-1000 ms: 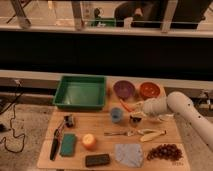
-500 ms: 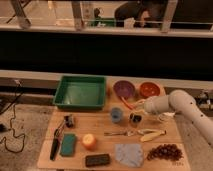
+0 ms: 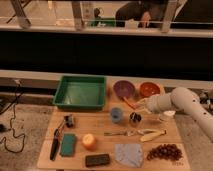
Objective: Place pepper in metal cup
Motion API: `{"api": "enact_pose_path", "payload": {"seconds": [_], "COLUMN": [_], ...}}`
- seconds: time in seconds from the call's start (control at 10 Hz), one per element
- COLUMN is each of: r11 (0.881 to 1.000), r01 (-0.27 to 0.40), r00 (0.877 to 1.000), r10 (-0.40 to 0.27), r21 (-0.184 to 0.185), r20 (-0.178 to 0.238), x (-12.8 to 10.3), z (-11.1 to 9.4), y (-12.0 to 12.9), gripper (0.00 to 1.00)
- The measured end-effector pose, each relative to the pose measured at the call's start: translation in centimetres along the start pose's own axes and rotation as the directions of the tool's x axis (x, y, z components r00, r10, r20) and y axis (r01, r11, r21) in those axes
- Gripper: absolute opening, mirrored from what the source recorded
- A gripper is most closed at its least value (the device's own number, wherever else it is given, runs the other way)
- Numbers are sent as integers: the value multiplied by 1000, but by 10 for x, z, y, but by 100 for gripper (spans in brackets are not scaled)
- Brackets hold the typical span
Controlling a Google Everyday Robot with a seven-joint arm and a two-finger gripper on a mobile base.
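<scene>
The pepper point(image 3: 128, 103) is a slim orange-red piece, seen just in front of the purple bowl point(image 3: 123, 89). Its right end meets my gripper point(image 3: 140, 105), which reaches in from the right on a white arm and looks shut on it. The metal cup point(image 3: 135, 118) is a small dark shiny cylinder standing on the wooden table point(image 3: 165, 127), just below and in front of the gripper. The light blue cup point(image 3: 116, 115) stands to the left of the metal cup.
A green tray point(image 3: 63, 92) is at the back left and an orange bowl point(image 3: 149, 89) at the back right. In front lie a yellow banana-like piece point(image 3: 151, 134), a utensil point(image 3: 120, 133), grapes point(image 3: 164, 151), a grey cloth point(image 3: 128, 153), an orange point(image 3: 89, 141) and a teal sponge point(image 3: 68, 144).
My gripper has shifted very slightly up and to the right with the pepper at its tip. Everything else on the table stays put.
</scene>
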Motion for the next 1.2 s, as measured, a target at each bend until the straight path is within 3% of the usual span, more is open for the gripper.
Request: {"api": "enact_pose_path", "payload": {"seconds": [0.6, 1.2], "r11": [997, 988], "r01": [71, 97], "r00": [994, 987], "r10": [-72, -111], "r21": [-18, -120], "r20": [-79, -116], "x": [5, 12], "z": [-23, -16], "y": [5, 38], "gripper": [0, 0]}}
